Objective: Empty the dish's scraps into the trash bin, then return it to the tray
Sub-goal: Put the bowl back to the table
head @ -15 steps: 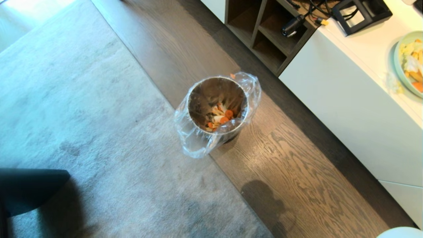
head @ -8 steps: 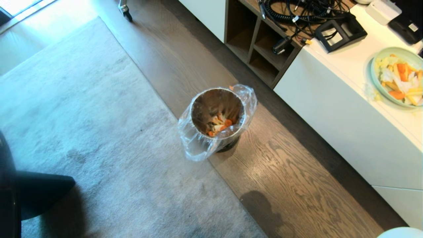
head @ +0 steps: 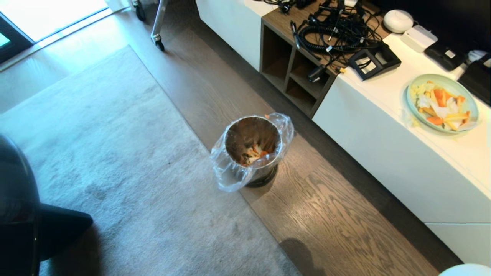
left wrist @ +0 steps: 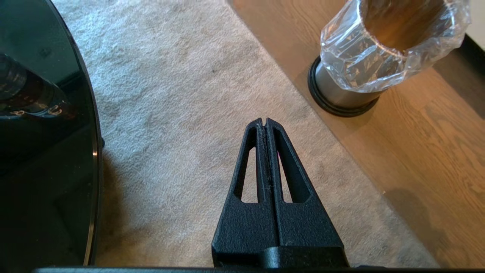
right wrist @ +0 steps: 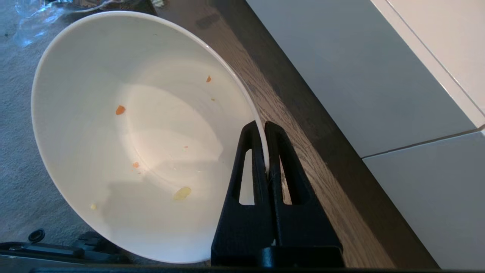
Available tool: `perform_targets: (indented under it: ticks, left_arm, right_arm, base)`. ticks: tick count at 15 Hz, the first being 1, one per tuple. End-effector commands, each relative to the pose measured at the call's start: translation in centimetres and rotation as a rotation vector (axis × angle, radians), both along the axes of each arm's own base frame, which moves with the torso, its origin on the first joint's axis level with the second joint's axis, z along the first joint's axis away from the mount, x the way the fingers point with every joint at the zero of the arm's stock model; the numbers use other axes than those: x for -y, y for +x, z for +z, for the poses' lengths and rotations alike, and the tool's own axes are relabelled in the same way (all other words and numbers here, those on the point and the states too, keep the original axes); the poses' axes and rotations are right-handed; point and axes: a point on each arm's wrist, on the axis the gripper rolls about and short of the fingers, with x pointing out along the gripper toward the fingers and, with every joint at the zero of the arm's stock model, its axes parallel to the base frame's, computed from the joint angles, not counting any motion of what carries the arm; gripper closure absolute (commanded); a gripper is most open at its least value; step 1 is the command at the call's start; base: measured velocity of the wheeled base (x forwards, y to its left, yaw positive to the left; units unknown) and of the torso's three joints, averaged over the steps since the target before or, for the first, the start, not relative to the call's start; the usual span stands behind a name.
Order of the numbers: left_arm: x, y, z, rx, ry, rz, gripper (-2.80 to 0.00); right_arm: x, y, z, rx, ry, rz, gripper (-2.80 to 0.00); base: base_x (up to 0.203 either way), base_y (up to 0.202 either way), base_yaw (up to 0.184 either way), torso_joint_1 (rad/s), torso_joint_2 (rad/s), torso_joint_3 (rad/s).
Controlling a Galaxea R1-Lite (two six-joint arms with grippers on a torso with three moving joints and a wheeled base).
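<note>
Glossy white dish [right wrist: 113, 132]; brushed-steel trash bin [head: 253, 153], clear plastic liner; wood-grain floor [head: 337, 214].

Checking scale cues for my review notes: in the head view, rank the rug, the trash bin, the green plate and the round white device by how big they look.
1. Rug.
2. Trash bin and green plate look about alike; not ranked.
3. Round white device, farthest from the camera, so its smallness is partly distance.
</note>
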Motion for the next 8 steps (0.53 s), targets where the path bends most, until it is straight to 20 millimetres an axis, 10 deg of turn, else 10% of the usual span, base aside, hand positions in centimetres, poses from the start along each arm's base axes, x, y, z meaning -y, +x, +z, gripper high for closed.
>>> perform_targets:
  ticks: [1, 8]
  left_arm:
    - [0.0, 0.0, 0.01, 0.001, -0.001, 0.001, 0.0]
    - [0.0, 0.0, 0.01, 0.001, -0.001, 0.001, 0.0]
  right_arm:
    - [0.0, 0.01, 0.01, -0.001, -0.001, 0.001, 0.0]
    - [0.0, 0.01, 0.01, -0.001, -0.001, 0.001, 0.0]
  base:
    - [0.0, 0.0, 0.0, 0.005, 0.0, 0.2]
    - [0.0, 0.0, 0.0, 0.004, 0.0, 0.2]
